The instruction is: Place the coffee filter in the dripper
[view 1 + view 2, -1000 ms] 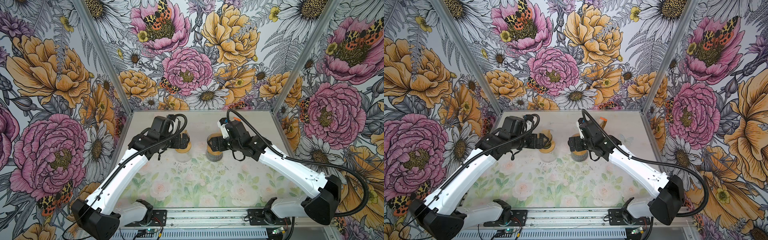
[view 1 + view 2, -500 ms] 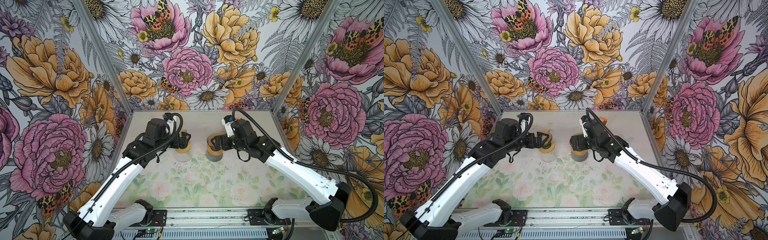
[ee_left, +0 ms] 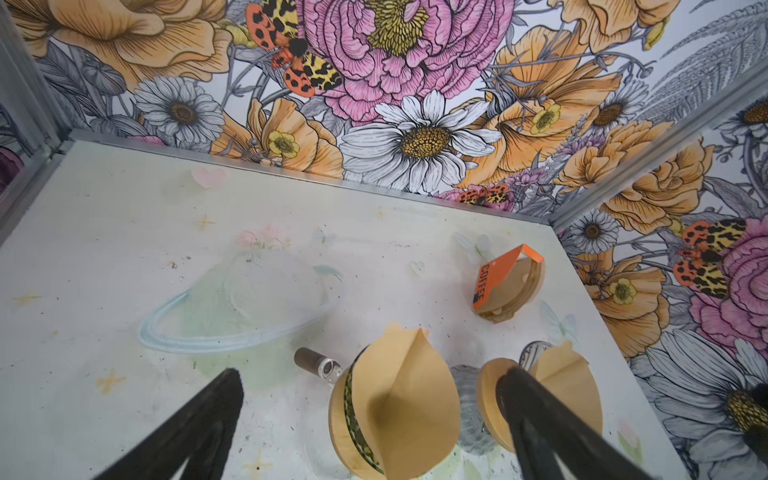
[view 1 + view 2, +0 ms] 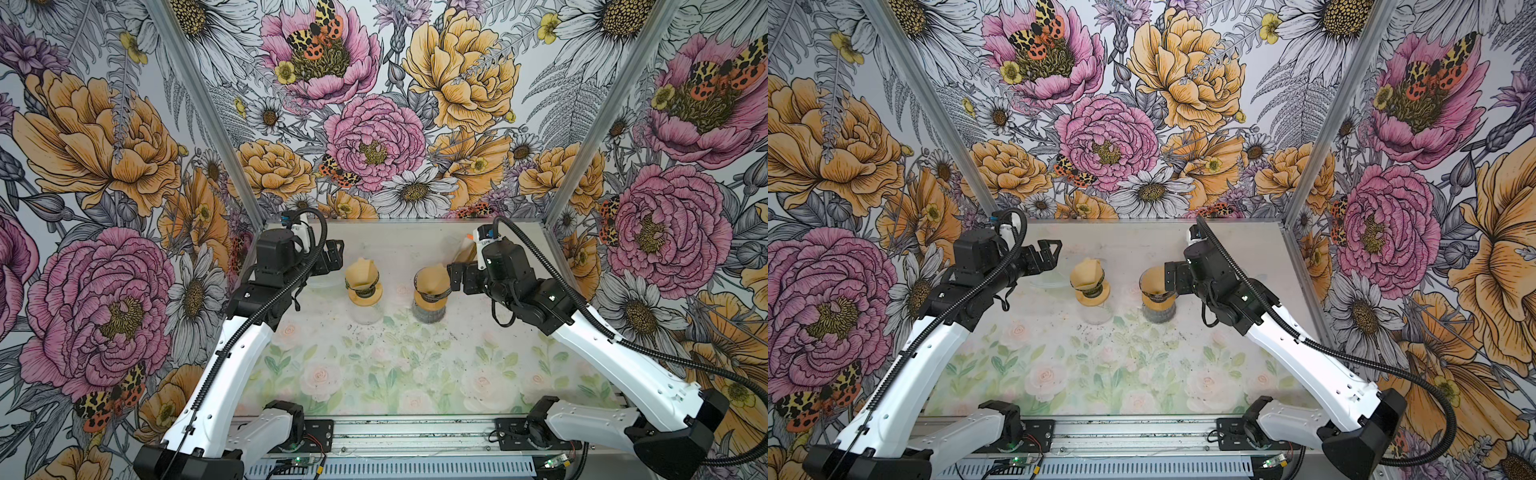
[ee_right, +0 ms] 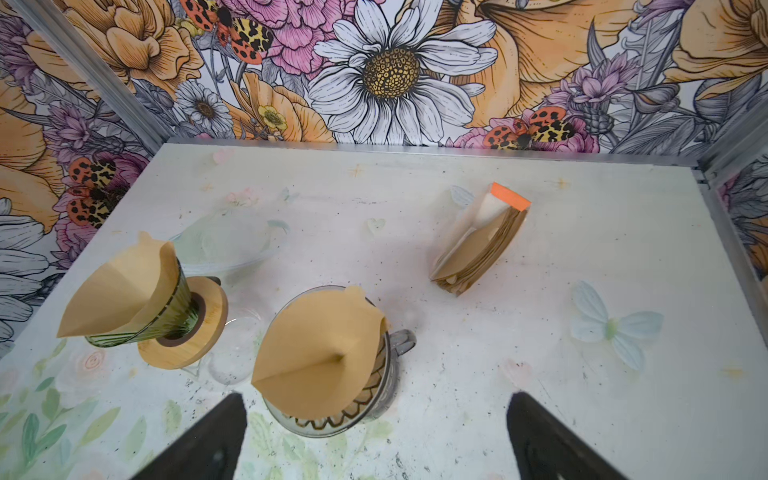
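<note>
Swinging either arm carelessly is your main risk now. Your right gripper point(image 4: 456, 277) stands spread and empty just beside the brown paper cone filter point(image 5: 320, 357). That filter sits in the clear ribbed glass dripper point(image 5: 361, 409), mid-tabletop point(image 5: 540, 332) toward the far edge. A sideways brush would flick that light paper out, or shove the dripper off the grey glass server point(image 4: 430, 313) beneath it. The paper looks to lean to one side, with ribs bare on the other, so I judge it loosely seated and liable to spring up.

Your left gripper point(image 4: 1048, 253) is spread and empty too, near the second brown paper filter point(image 5: 120, 286) in the green ribbed glass dripper with wooden collar point(image 5: 178, 320). The same hazard applies there.

You cannot see whether either filter's tip reaches the bottom of its cone. The clear glass carafe point(image 4: 366, 315) under the green dripper is hard to make out. The orange-labelled pack of filters point(image 5: 478, 245) is hidden behind the right arm in the top right view, but partly visible in the top left one.
</note>
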You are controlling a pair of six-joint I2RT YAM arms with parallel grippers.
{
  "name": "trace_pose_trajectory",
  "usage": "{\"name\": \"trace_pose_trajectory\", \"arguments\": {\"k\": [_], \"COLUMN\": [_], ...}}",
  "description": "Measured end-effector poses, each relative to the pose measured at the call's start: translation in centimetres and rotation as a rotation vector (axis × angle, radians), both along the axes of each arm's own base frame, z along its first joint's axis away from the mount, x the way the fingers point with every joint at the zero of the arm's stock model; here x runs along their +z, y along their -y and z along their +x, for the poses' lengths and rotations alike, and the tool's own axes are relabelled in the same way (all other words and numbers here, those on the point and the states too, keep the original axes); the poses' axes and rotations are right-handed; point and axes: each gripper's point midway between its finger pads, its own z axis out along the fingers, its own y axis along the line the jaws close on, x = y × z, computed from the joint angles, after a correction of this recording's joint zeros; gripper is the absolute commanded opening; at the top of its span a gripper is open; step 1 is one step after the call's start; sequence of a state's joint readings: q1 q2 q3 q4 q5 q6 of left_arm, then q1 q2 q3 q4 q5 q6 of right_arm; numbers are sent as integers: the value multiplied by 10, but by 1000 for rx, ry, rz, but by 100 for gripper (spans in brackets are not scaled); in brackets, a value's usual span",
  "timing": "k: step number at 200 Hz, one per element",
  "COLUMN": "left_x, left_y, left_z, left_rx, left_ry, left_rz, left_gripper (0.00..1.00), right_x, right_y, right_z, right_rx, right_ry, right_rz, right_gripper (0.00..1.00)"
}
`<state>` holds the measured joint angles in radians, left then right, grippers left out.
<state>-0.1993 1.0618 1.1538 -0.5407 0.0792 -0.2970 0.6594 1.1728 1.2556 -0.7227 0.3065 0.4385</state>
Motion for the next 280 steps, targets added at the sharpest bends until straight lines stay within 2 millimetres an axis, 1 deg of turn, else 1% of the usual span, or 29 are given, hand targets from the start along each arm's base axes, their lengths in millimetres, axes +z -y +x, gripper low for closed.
{"name": "trace_pose_trajectory", "arguments": {"k": [26,47,72,91,107,116,135,142,150,170,187,204,235,259,280], "left_x": [-17,-43,-71,-84,-95,-104,-129,-135,-138,-136,-139,-153,-182,-198,-206], "left_y": [-13,-27,-50,-66,-73,-75,-79,-81,-83,-89,-92,-93,-96,-95,-95], "left_z": [9,13,12,9,6,3,-3,-4,-5,0,5,9,14,22,32], "left_rx": [69,140,234,290,314,320,330,335,341,360,372,374,368,352,342], "left_ry": [10,-6,-41,-41,-18,-8,-24,-30,-26,12,31,30,30,43,72], "left_rz": [35,68,119,133,136,139,167,179,200,249,276,299,359,406,420], "left_gripper": [99,99,99,99,99,99,99,99,99,99,99,99,99,99,99], "right_x": [-7,-15,-26,-36,-47,-52,-64,-68,-74,-86,-92,-94,-95,-108,-118], "right_y": [6,10,18,25,31,35,44,48,53,62,68,73,84,95,104], "right_z": [2,2,3,4,4,5,8,8,8,5,1,0,4,5,6], "right_rx": [-19,-36,-61,-79,-93,-103,-129,-136,-142,-147,-153,-164,-213,-258,-286], "right_ry": [-4,-13,-28,-44,-64,-73,-84,-84,-81,-63,-37,-12,20,13,10], "right_rz": [-26,-50,-76,-96,-113,-120,-126,-126,-128,-130,-123,-113,-109,-125,-130], "right_gripper": [99,100,99,99,99,100,100,99,99,98,98,98,100,99,99]}}
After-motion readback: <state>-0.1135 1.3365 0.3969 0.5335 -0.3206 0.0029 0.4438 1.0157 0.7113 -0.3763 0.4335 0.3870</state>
